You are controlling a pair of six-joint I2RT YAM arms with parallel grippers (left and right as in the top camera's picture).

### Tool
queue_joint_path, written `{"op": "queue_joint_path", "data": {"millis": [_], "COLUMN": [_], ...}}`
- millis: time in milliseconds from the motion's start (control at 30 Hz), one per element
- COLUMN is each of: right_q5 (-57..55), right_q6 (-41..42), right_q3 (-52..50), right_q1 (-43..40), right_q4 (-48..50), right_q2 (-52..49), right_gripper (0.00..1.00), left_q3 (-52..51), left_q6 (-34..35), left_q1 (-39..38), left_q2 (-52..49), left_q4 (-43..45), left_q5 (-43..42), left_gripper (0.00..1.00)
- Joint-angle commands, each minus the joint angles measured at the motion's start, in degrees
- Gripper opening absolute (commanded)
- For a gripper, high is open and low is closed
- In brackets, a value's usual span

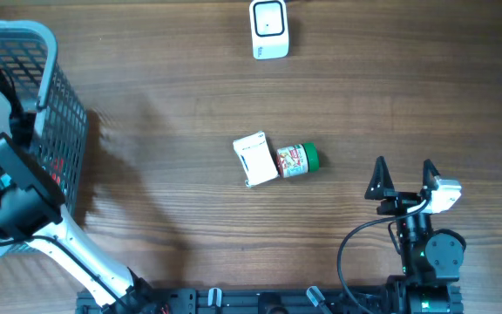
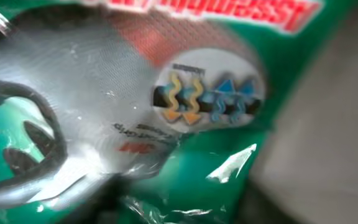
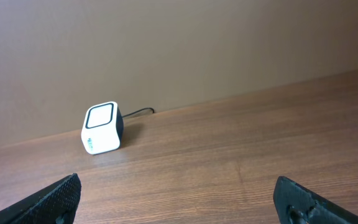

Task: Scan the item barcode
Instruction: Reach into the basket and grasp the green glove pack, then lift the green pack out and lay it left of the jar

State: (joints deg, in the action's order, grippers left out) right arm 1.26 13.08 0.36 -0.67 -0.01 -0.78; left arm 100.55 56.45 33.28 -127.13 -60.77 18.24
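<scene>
**Step in hand:** pickup of the item from the grey plastic basket (image 1: 55, 96) at the upper left of the overhead frame. The left arm (image 1: 11, 187) reaches down into the basket at the left edge. The left gripper is partly hidden there in the overhead view, and the left wrist view shows its fingers only as dark blurs at the bottom edge. The gripper is about half open; whether it is closing or grasping cannot be told.

**Item location:** the green 3M package (image 2: 185, 168), wrapped in glossy clear film, fills the left wrist frame at very close range and is blurred. Judged from the arm's position, it lies inside the basket. No barcode is legible on the visible face.

**Other arm:** the right gripper (image 1: 403, 177) rests at the lower right of the overhead frame, released and wide, holding nothing.

**Surroundings:** the barcode scanner (image 1: 269, 29) stands at the top centre on the wooden table (image 1: 408, 87), well apart from the basket. A white box (image 1: 254, 159) and a green-capped jar (image 1: 296, 160) lie touching at the frame centre.

**Next move:** the package needs a secure grip and a lift clear of the basket rim. It then needs a carry toward the top centre, turned until its barcode faces the scanner window. The film probably yields and slips, so the grip should be confirmed before lifting. The carry should pass clear of the box and jar.
</scene>
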Motion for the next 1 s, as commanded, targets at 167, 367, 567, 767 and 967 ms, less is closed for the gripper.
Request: {"op": "queue_joint_path", "data": {"millis": [167,367,567,767,967], "right_q5": [0.2,0.2,0.2,0.2,0.2], "right_q6": [-1.0,-1.1,-1.0,-1.0,-1.0], "right_q3": [-0.1,-0.1,-0.1,-0.1,-0.1], "right_q1": [0.2,0.2,0.2,0.2,0.2], "right_q4": [0.2,0.2,0.2,0.2,0.2], "right_q2": [0.2,0.2,0.2,0.2,0.2], "right_gripper": [1.0,1.0,1.0,1.0,1.0], "left_q3": [6.6,10.1,10.1,10.1,10.1], "left_q6": [-0.5,-0.5,-0.2,-0.8,-18.7], "left_q1": [0.7,0.7,0.7,0.3,-10.5], "left_q2": [7.8,25.7,39.7,52.1,55.3], "left_q4": [-9.7,-11.2,-9.0,-5.9,-6.9], "left_q5": [0.5,0.4,-10.1,-35.5,-52.9], "left_gripper": [0.04,0.04,0.04,0.04,0.04]}}
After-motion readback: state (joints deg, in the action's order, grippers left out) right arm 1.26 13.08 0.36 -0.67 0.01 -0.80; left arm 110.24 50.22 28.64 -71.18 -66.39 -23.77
